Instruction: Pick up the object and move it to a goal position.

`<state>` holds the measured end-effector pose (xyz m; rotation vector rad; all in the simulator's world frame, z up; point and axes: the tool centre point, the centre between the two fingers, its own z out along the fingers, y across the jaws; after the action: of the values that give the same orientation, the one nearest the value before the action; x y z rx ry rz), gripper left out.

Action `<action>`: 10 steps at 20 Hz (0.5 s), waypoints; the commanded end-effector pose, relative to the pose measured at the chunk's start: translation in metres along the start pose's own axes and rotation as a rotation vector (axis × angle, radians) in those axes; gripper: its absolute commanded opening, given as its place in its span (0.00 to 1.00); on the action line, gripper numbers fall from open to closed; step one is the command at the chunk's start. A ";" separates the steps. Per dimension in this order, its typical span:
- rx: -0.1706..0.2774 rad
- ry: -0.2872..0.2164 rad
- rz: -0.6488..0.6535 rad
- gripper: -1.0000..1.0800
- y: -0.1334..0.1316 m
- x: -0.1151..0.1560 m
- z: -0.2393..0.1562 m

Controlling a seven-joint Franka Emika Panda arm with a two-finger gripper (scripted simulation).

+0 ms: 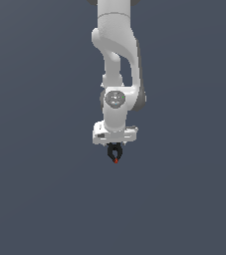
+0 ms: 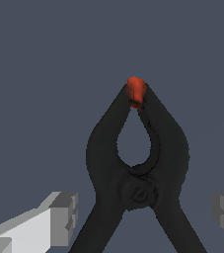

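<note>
Grey finger pads (image 2: 64, 217) of the white end effector (image 1: 115, 145) flank the small black X-shaped spring clamp with red tip (image 2: 135, 168), apart from its handles in the wrist view: released, not grasping. Clamp sits directly under the hand, probably on the plain grey table (image 1: 35, 199). Step: pre-grasp. Next: clench the handles, lift, carry to goal.

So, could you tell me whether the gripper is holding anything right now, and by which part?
Nothing: the gripper is open, its fingers apart from the clamp's handles.
</note>
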<state>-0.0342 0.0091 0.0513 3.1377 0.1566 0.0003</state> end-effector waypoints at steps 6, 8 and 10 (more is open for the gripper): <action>0.000 0.000 -0.001 0.96 0.000 -0.001 0.030; 0.000 0.000 -0.001 0.96 0.000 0.000 0.032; 0.000 0.000 -0.001 0.00 0.000 0.000 0.032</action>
<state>-0.0350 0.0090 0.0204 3.1375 0.1579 -0.0016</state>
